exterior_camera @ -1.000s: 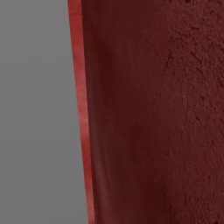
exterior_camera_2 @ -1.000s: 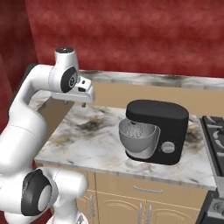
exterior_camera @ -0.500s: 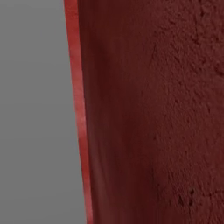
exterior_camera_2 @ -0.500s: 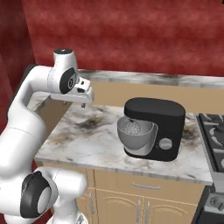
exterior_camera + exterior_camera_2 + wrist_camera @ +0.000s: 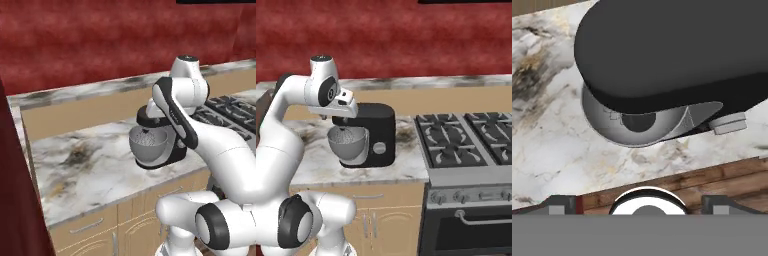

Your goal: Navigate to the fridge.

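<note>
The base faces a marble counter [image 5: 406,150] with a black stand mixer [image 5: 373,135] and a gas stove [image 5: 466,137] — no fridge among them, so I judge it should drive on, arm tucked; the gripper [image 5: 637,212] is open.

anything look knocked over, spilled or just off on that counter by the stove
Nothing stands out. The black stand mixer sits upright on the marble counter with its metal bowl seated under the head, and the dark patches on the stone look like veining, not a spill. The stove beside it has its grates in place.
</note>
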